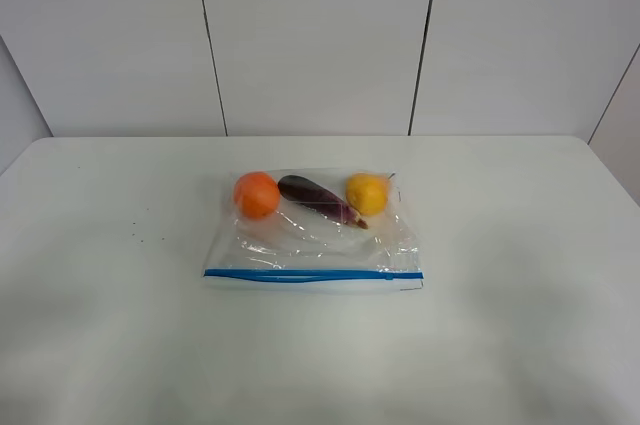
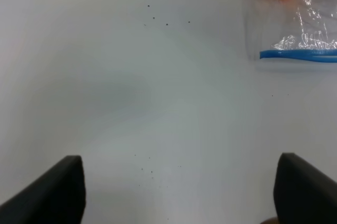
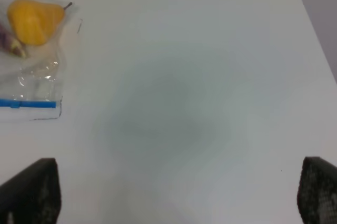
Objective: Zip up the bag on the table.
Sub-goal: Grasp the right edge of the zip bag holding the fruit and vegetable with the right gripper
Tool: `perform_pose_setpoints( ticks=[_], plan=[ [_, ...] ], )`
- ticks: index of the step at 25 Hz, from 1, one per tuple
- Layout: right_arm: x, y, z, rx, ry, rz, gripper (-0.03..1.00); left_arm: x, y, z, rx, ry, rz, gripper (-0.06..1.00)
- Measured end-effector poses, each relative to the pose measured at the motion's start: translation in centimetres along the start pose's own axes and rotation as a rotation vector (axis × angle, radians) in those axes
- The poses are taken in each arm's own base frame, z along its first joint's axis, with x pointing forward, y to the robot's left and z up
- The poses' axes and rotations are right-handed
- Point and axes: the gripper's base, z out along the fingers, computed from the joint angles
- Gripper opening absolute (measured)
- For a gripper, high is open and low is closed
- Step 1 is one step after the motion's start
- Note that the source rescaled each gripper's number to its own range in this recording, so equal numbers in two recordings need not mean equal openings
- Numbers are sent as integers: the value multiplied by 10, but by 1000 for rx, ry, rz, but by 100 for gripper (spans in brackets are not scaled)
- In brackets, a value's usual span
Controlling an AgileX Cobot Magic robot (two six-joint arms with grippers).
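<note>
Hovered left black pincer over bare white matte bench, released, fingers wide apart, holding nothing, left of the load. Located clear crinkly plastic zip bag flat at bench centre, blue zipper strip along near edge; inside, round orange fruit, purple aubergine, yellow pear. Hovered right black pincer likewise released, empty, right of bag. Judged as approach step, zipping not begun. Required next: pinning one strip end, then pinching along strip.

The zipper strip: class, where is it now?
In the high view, the zipper strip runs along the bag's near edge, centre of frame, below the orange.
</note>
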Motion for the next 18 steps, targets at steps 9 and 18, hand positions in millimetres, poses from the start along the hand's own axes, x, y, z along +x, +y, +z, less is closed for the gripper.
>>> perform_pose_setpoints(
  ticks=[9, 18],
  plan=[
    [-28, 0, 0, -1, 44, 2, 100, 0, 0, 0, 0, 0, -1, 100],
    [-129, 6, 68, -69, 321, 62, 100, 0, 0, 0, 0, 0, -1, 100]
  ],
)
